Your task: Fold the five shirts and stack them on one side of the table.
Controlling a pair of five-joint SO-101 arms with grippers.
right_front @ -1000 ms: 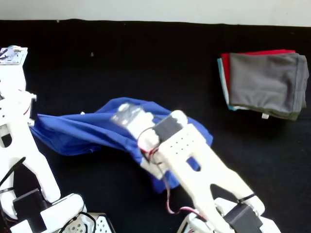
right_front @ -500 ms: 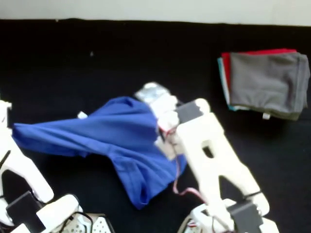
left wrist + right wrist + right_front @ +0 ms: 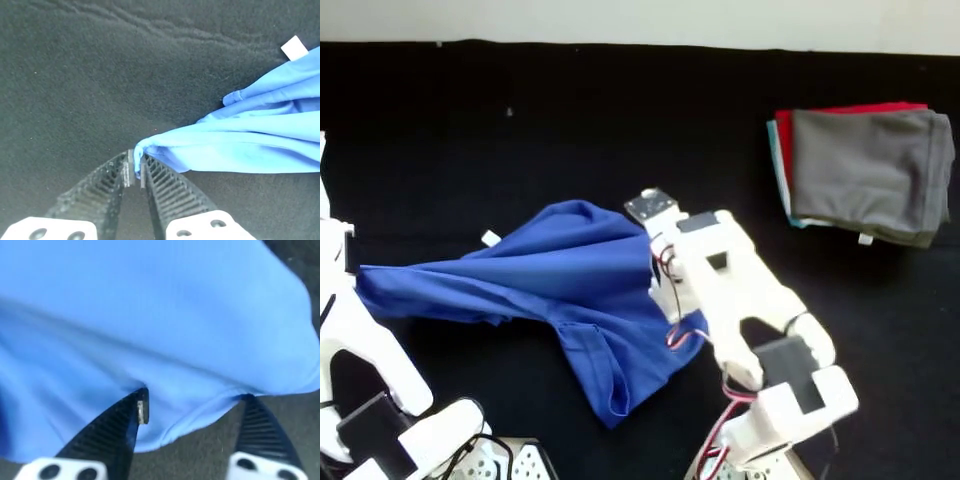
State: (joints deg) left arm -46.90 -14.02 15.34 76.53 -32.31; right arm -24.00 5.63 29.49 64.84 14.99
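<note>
A blue shirt (image 3: 570,285) lies crumpled and stretched across the black table's middle left, with a white tag (image 3: 488,238) at its far edge. My left gripper (image 3: 135,164) is shut on the shirt's pinched left end (image 3: 150,146), close above the cloth-covered table. The left arm (image 3: 350,330) stands at the table's left edge. My right gripper (image 3: 195,400) is open, its fingers straddling the hem of the blue shirt (image 3: 150,315) at its right side. The right arm (image 3: 725,285) reaches in from the front. A stack of folded shirts (image 3: 865,175), grey on top, sits at the back right.
The black table cloth (image 3: 570,120) runs bare along the back and between the blue shirt and the folded stack. A pale wall (image 3: 640,20) borders the table's far edge. Both arm bases (image 3: 440,445) crowd the front edge.
The right arm has swung rightward off the shirt's middle to its right edge. The shirt, bunched a second ago, now lies wider and flatter. Its left end has shifted left with the left gripper.
</note>
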